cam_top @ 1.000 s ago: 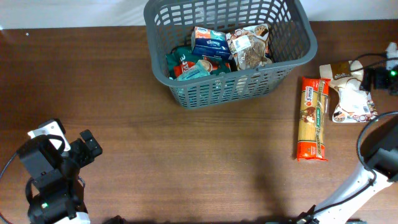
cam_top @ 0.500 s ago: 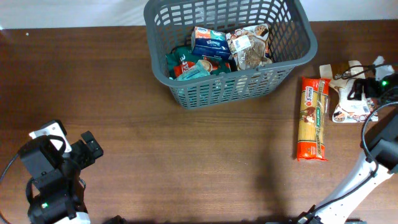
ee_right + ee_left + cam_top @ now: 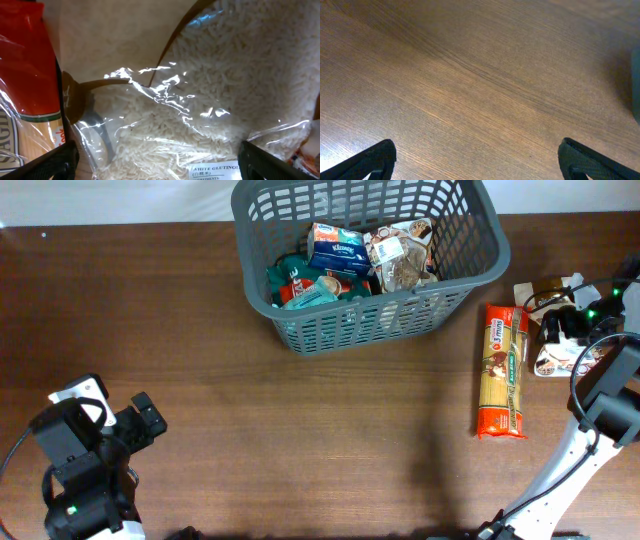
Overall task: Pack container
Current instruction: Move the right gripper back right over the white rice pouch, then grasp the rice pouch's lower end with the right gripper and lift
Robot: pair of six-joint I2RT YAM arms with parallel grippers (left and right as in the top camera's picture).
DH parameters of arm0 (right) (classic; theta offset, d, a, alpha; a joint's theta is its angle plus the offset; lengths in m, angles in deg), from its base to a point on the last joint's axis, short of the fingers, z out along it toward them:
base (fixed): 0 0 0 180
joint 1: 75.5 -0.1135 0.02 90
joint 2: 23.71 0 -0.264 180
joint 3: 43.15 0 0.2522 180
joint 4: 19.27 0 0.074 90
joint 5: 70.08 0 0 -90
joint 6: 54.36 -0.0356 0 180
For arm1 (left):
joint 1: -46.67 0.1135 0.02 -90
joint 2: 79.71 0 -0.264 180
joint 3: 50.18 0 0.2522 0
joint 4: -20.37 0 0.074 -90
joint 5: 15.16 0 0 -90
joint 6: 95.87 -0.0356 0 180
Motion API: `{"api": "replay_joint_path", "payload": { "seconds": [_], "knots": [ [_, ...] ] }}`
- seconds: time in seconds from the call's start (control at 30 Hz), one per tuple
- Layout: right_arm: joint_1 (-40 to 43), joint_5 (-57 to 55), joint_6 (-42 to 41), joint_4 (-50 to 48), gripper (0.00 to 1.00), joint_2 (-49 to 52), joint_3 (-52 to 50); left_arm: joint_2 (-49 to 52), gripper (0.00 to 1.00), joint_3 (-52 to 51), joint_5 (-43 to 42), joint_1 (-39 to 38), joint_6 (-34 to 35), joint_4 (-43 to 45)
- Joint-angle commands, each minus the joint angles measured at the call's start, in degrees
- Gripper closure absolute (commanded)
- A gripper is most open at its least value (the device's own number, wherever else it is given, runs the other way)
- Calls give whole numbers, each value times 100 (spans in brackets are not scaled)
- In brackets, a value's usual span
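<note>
The container (image 3: 262, 298), a dark grey slotted basket, stands at the back middle with several grocery packets (image 3: 350, 265) inside. To its right a red spaghetti pack (image 3: 502, 370) lies flat on the table. Further right lies a clear bag of white rice (image 3: 562, 358), (image 3: 200, 100). My right gripper (image 3: 558, 330), (image 3: 157, 162) is open low over the rice bag, a finger on either side and nothing held. The spaghetti pack (image 3: 25, 75) shows at the left of the right wrist view. My left gripper (image 3: 140, 425), (image 3: 477, 162) is open over bare wood at the front left.
The brown wooden table (image 3: 300, 430) stretches between the left arm and the basket. A black cable (image 3: 585, 380) loops down from the right arm beside the rice bag. The table's right edge is close behind the right gripper.
My right gripper has moved left from the table's right edge, down over the rice bag. The left arm, the basket and the spaghetti pack have not moved.
</note>
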Motion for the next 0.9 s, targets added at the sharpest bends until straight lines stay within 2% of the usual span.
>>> {"api": "replay_joint_path", "payload": {
  "seconds": [0.0,0.6,0.7,0.73,0.77,0.83,0.87],
  "knots": [
    [-85,216,96,-13,1,387,-31,-9,1,-22,-59,-28,-181,-35],
    [-72,1200,96,61,1,485,-31,-9,1,-22,-61,-28,-181,-31],
    [-72,1191,96,98,25,485,-33,-9,1,-22,-61,-28,-181,-28],
    [-72,1191,94,109,26,485,-31,-9,1,-22,-61,-28,-181,-26],
    [-72,1187,94,118,21,485,-33,-9,1,-22,-61,-28,-181,-26],
    [-72,1034,85,144,1,485,-33,-9,1,-22,-61,-28,-181,-24],
    [-72,907,9,142,1,485,-31,-9,1,-22,-61,-28,-181,-24]
  ]
}}
